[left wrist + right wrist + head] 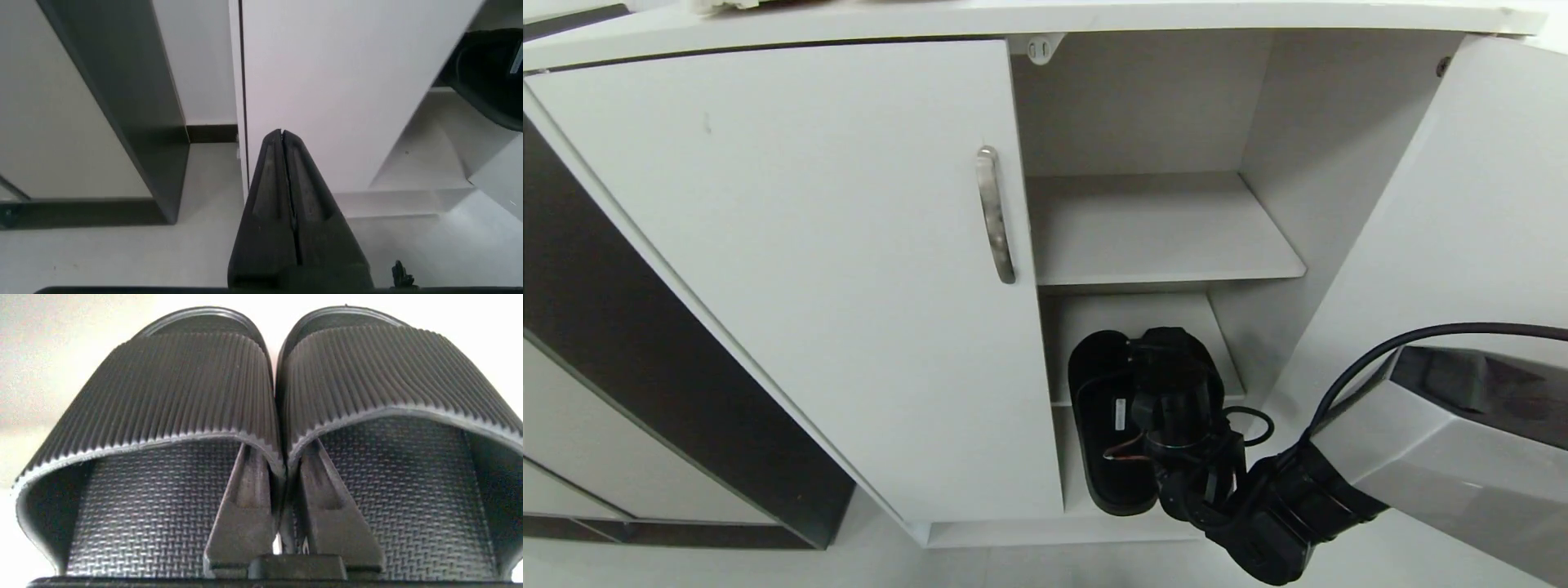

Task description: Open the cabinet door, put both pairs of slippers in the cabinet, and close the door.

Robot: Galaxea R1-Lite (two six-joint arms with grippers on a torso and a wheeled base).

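Observation:
A pair of black ribbed slippers (1104, 416) sits side by side low in the cabinet's open right half, in front of the lower shelf (1131, 314). My right gripper (1176, 392) is over them. In the right wrist view its fingers (245, 498) go under the two straps, one in each slipper (163, 400), and pinch the adjoining inner sides; the right gripper (282, 478) is shut on the pair. I cannot tell whether the slippers rest on a board. My left gripper (282, 139) is shut and empty, low before the closed left door (343, 82).
The right cabinet door (1462, 204) stands swung open on the right. The left door (809, 245) is closed, with a metal handle (995, 214). The middle shelf (1160, 229) is bare. A dark panel (645, 351) borders the cabinet on the left, above pale floor (98, 253).

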